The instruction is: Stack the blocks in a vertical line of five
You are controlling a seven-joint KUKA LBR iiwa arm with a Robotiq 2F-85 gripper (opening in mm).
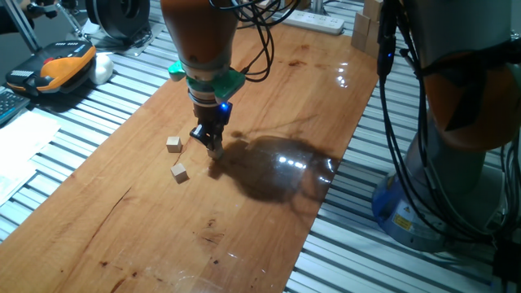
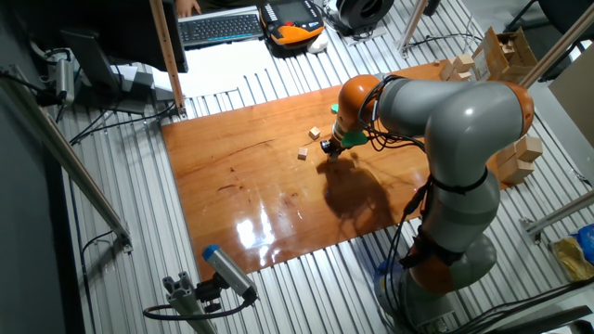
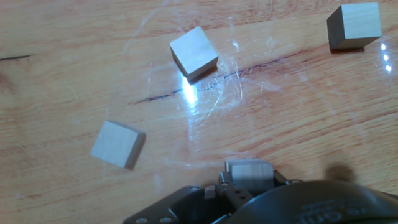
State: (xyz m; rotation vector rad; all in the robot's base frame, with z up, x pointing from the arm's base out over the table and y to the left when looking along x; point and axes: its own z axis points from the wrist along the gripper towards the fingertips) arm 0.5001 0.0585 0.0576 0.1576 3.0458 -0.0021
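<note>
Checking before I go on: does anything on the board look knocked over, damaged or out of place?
Nothing looks damaged or spilled. In the hand view three loose blocks lie apart on the wooden board, each turned at a different angle. A stack is visible by the board's far edge. A fourth block sits at the gripper.

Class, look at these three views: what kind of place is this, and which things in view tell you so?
Most likely a robotics lab or workshop. An arm works over a wooden board on slatted metal; a keyboard sits nearby, and cables trail about.
</note>
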